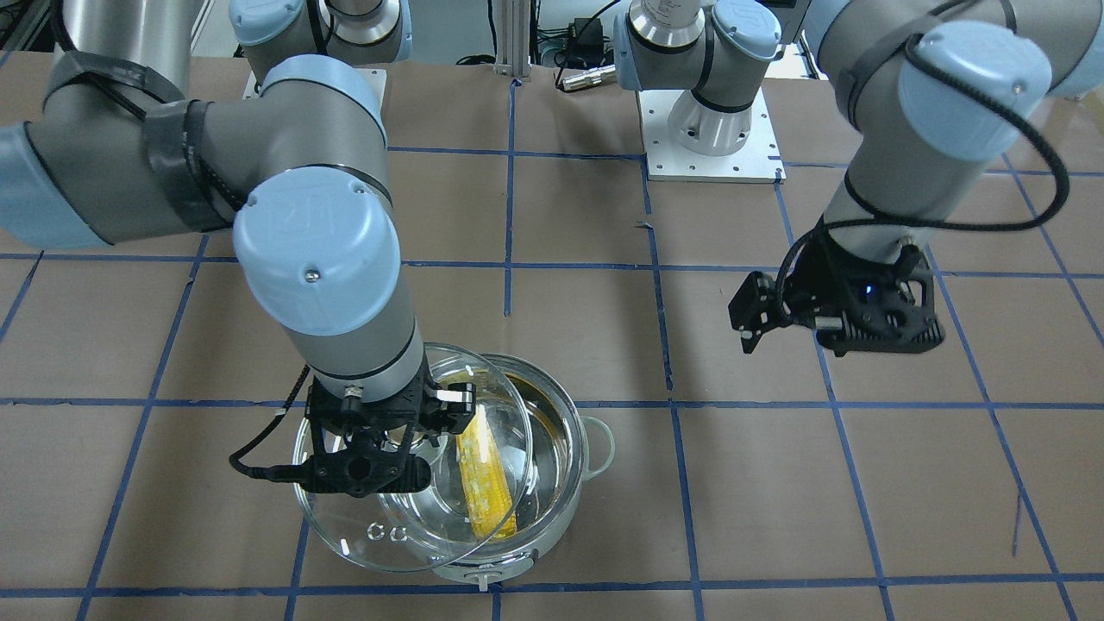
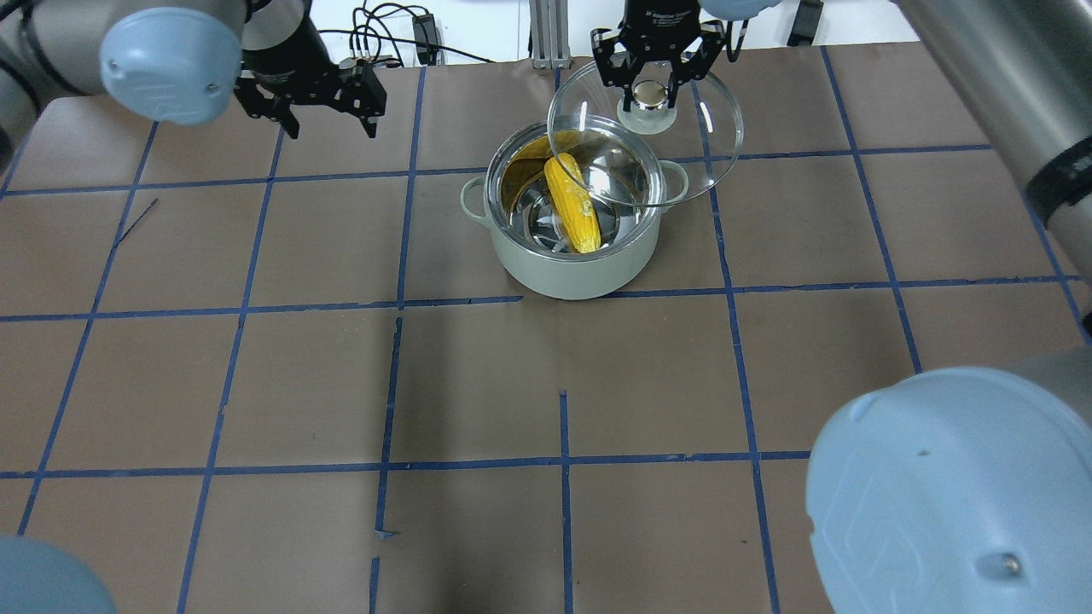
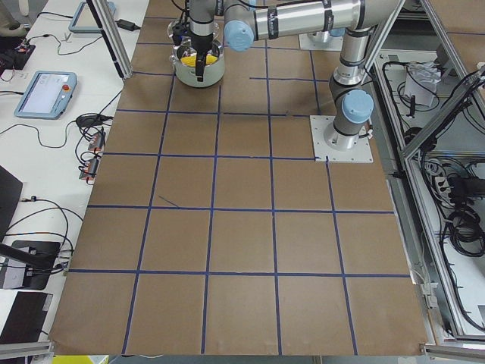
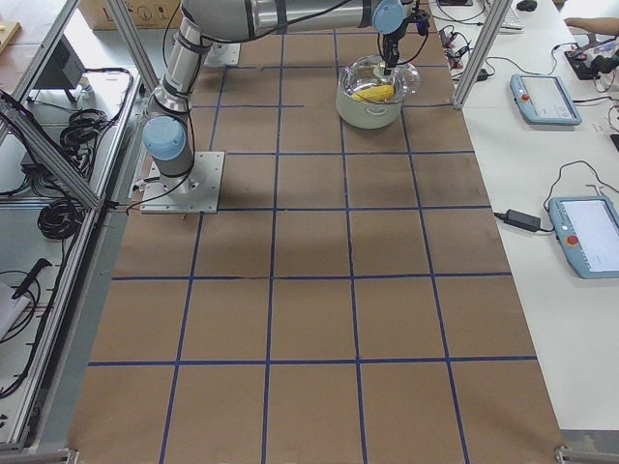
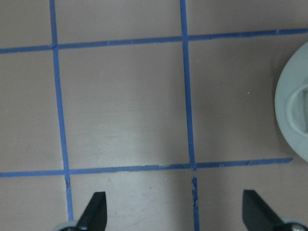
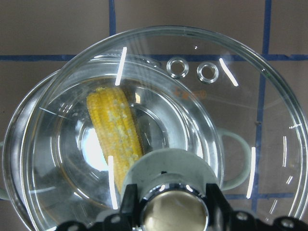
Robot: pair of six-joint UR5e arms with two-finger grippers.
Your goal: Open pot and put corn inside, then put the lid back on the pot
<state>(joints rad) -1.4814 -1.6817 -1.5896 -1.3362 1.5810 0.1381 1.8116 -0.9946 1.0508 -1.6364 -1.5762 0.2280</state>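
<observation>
The pale grey-green pot stands on the table at the far middle, open. The yellow corn lies inside it on the steel bottom, also in the right wrist view. My right gripper is shut on the beige-topped knob of the clear glass lid. It holds the lid about level above the pot, offset toward the far right, overlapping only part of the pot's opening. My left gripper is open and empty, hovering over bare table well left of the pot. The left wrist view shows the pot's side handle.
The table is brown paper with a blue tape grid. The left arm's white base plate sits at the robot's edge. Cables and a metal post lie beyond the far edge. Tablets lie on the side benches.
</observation>
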